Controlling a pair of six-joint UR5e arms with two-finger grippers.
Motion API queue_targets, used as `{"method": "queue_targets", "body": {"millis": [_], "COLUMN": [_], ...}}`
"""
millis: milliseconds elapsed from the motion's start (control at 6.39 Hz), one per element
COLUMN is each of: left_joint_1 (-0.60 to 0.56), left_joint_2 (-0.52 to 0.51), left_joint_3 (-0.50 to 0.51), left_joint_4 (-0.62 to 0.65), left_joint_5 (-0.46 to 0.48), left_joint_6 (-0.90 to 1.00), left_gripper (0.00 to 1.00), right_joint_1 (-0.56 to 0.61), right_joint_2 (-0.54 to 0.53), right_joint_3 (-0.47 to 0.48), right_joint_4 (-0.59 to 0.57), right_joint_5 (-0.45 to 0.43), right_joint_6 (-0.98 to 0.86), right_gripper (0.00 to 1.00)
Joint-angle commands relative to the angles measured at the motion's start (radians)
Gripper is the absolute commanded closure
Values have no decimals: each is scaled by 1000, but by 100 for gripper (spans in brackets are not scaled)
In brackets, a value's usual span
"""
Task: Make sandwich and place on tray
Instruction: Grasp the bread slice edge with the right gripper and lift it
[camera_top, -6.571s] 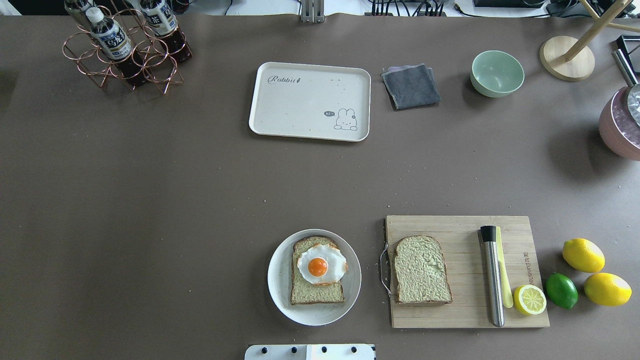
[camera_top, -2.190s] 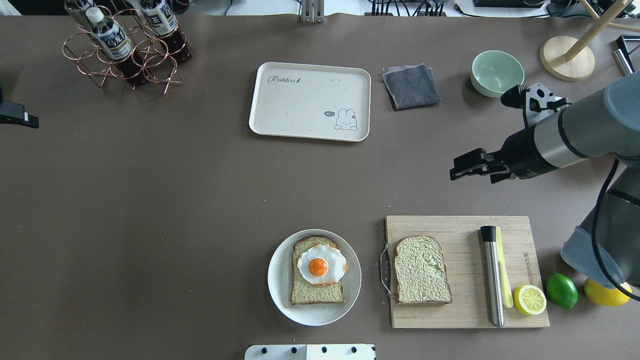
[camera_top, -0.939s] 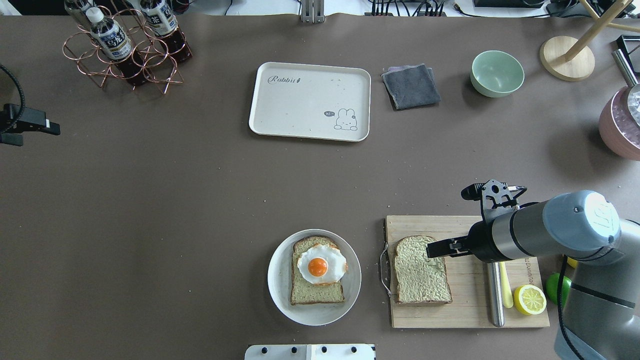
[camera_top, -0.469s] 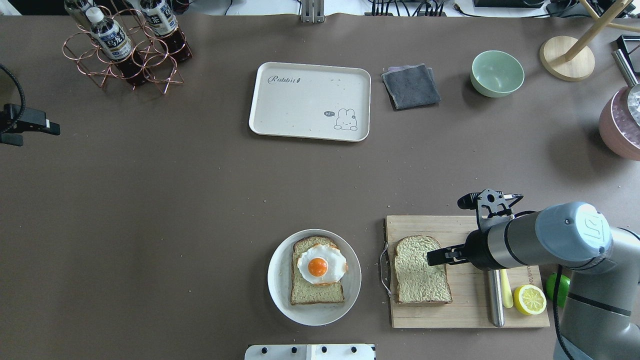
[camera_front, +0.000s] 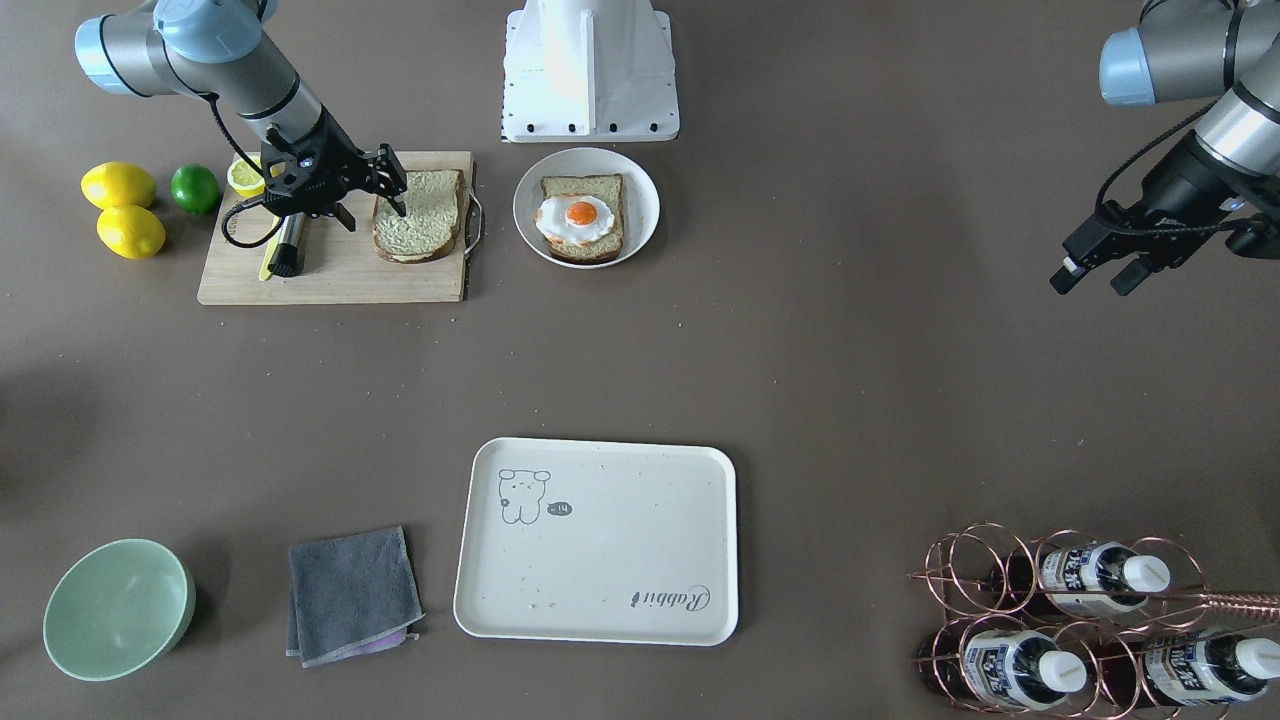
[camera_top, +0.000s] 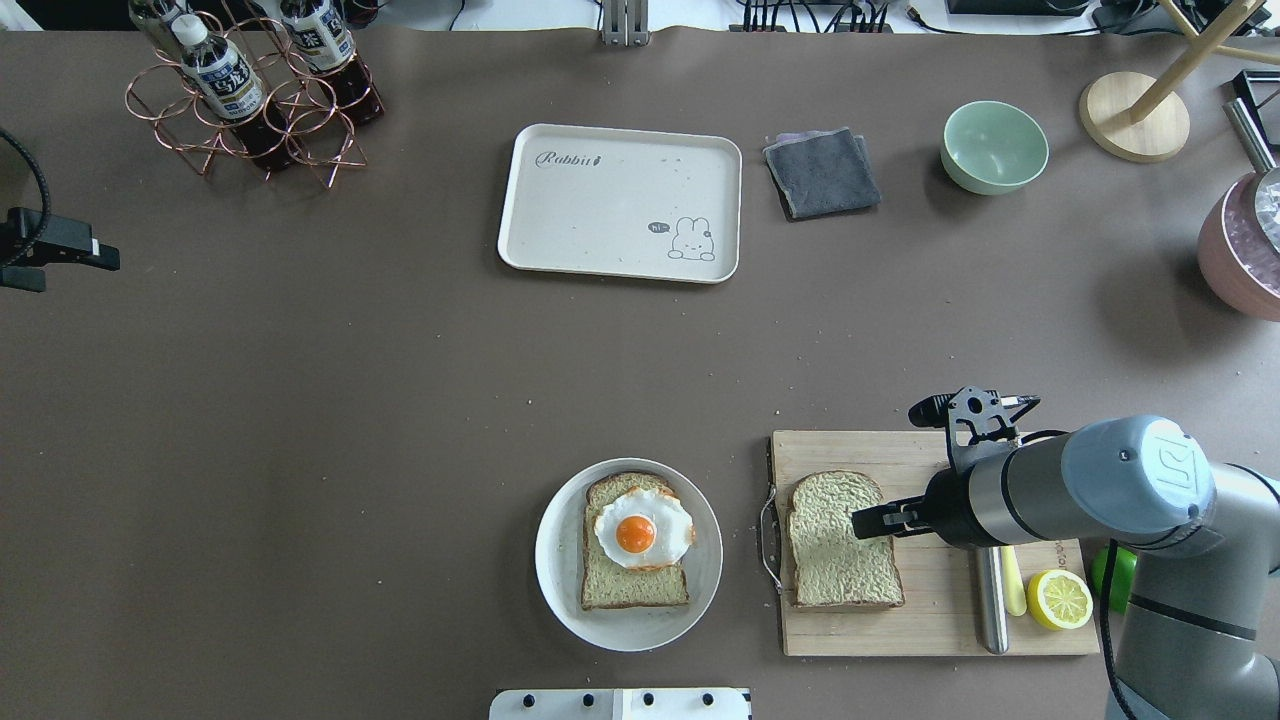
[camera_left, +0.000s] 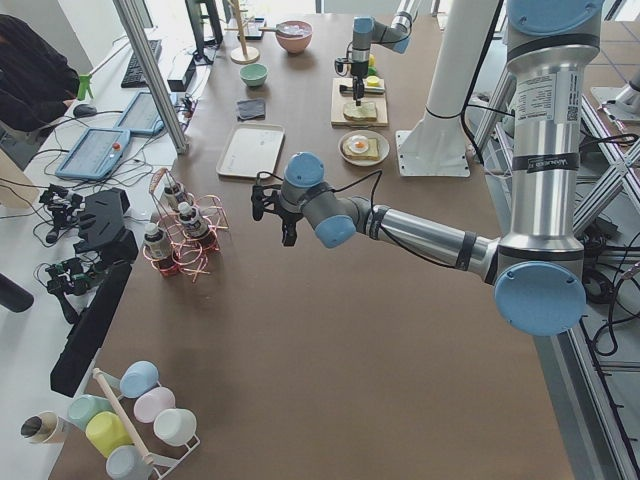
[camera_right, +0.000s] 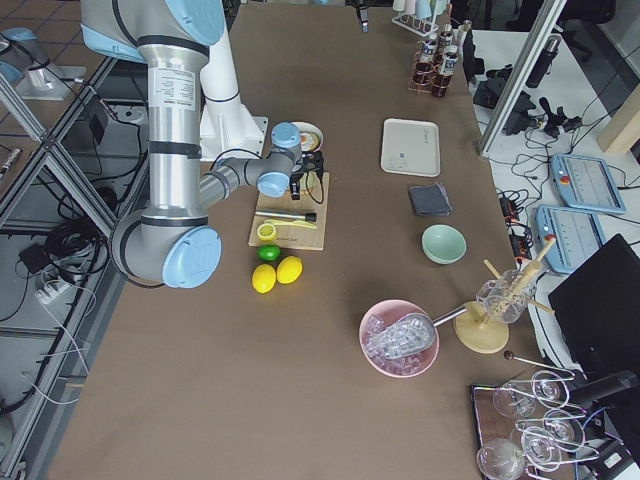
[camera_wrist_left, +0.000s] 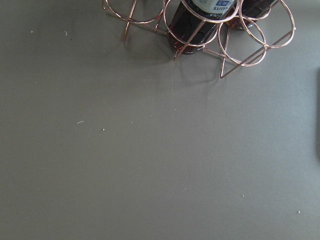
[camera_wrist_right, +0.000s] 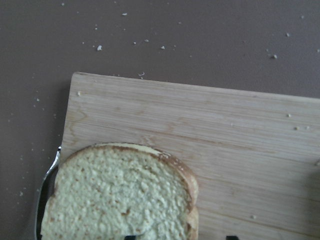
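One bread slice (camera_top: 835, 560) lies flat on the wooden cutting board (camera_top: 930, 635); it also shows in the front view (camera_front: 420, 222) and the right wrist view (camera_wrist_right: 115, 195). A second slice topped with a fried egg (camera_top: 640, 530) lies on the round white plate (camera_top: 560, 600). My right gripper (camera_top: 866, 521) is open, low over the board slice's right edge, with one fingertip (camera_wrist_right: 130, 237) over the bread. The cream tray (camera_top: 620, 200) lies bare at the far middle. My left gripper (camera_front: 1090, 278) is open and empty, above the table near the bottle rack.
On the board lie a steel tool (camera_top: 990, 590), a yellow knife and a lemon half (camera_top: 1060, 598); a lime and lemons (camera_front: 120, 205) lie beside it. A grey cloth (camera_top: 822, 172), green bowl (camera_top: 994, 146), pink ice bowl (camera_top: 1240, 250) and bottle rack (camera_top: 250, 95) stand at the far side.
My right arm came in from the right and dropped to the board slice's right edge, creeping slightly toward me over the last second. My left gripper came in at the left edge and now holds still.
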Motion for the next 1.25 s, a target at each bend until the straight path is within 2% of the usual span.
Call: {"method": "queue_targets", "body": {"millis": [0, 313, 626, 782, 939, 1095], "left_joint_1": [0, 0, 0, 0, 0, 0], "left_joint_2": [3, 5, 2, 0, 1, 3], "left_joint_3": [2, 0, 3, 5, 5, 8], "left_joint_4": [0, 0, 0, 0, 0, 0], "left_joint_5": [0, 0, 0, 0, 0, 0], "left_joint_6": [0, 0, 2, 2, 2, 3], "left_gripper": [2, 2, 2, 2, 2, 2], "right_joint_1": [-1, 1, 37, 83, 108, 108], "right_joint_2": [6, 7, 13, 15, 15, 65], "right_joint_3": [-1, 5, 83, 86, 79, 65], "right_joint_4": [0, 2, 5, 47, 119, 170], "right_joint_5": [0, 1, 23, 94, 115, 118], "right_joint_6": [0, 61, 106, 109, 112, 163], "right_gripper": [100, 100, 100, 100, 100, 100]}}
